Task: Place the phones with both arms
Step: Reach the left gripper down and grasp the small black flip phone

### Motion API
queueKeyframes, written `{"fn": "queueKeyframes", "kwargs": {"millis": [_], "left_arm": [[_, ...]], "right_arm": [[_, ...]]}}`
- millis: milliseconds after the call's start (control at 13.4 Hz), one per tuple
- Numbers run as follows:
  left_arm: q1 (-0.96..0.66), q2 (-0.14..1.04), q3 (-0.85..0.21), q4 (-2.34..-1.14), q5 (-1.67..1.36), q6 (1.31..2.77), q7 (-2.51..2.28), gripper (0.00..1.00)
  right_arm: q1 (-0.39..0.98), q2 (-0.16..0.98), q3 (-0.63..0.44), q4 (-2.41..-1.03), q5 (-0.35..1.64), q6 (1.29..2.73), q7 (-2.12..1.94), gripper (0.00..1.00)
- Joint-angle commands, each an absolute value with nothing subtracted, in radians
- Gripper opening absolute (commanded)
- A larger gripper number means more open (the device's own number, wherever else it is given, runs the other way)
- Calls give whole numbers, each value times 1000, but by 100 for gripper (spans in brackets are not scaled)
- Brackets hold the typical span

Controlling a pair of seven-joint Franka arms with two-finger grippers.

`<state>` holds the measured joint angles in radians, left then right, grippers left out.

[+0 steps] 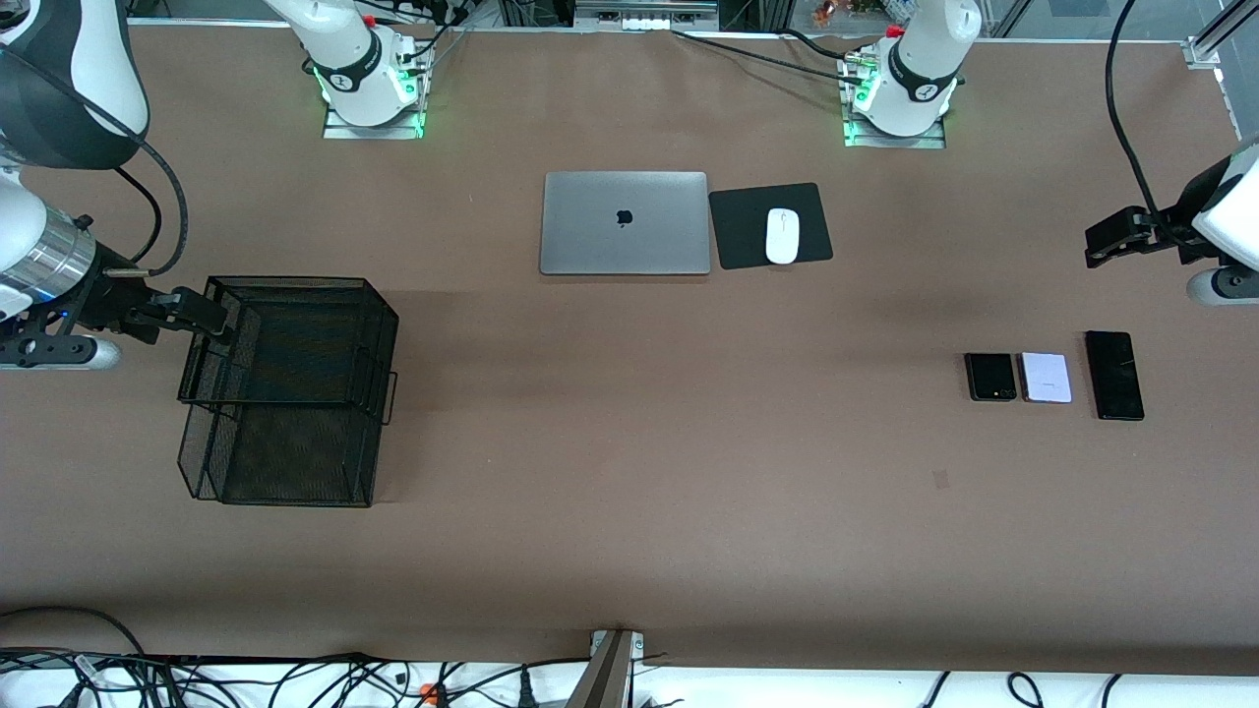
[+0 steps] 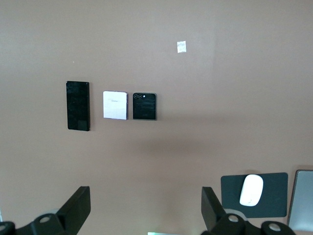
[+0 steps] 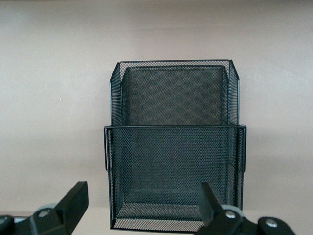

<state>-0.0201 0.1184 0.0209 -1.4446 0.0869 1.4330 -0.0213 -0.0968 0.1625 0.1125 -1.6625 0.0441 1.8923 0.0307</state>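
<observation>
A robotics lab: arm bases point(image 1: 369, 84) bolted to a brown table point(image 1: 629, 511), cables point(image 1: 295, 683) along its edge

three phones lie flat in a row toward the left arm's end: small black phone point(image 1: 990, 377), lavender-white phone point(image 1: 1046, 378), long black slab point(image 1: 1114, 375).

Below me sits a brown table point(image 1: 629, 511). Toward the right arm's end stands a black mesh organizer point(image 1: 285, 388), 2 tiers, both showing only mesh. Up the middle lies a closed silver laptop point(image 1: 625, 223), logo up. Just beside it, toward the left arm's end, a black mouse pad point(image 1: 748, 236) carries a white mouse point(image 1: 782, 236). I spot 1 small pale patch point(image 1: 941, 479) on the tabletop, nearer the front camera.
</observation>
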Motion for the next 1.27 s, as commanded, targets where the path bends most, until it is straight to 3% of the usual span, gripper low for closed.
{"fn": "queueKeyframes", "kwargs": {"millis": [0, 746, 970, 1194], "left_arm": [[-26, 71, 40, -1483, 66, 1442, 12, 100], [8, 95, 46, -1496, 29, 1442, 15, 100], [8, 115, 46, -1583, 51, 1503, 53, 100], [38, 121, 45, -1747, 63, 1694, 98, 100]], "right_arm": [[-107, 152, 117, -1654, 61, 1875, 21, 100], [-107, 158, 118, -1640, 55, 1864, 18, 100], [-107, 158, 118, -1638, 55, 1864, 18, 100], [-107, 156, 118, -1640, 55, 1862, 18, 100]]}}
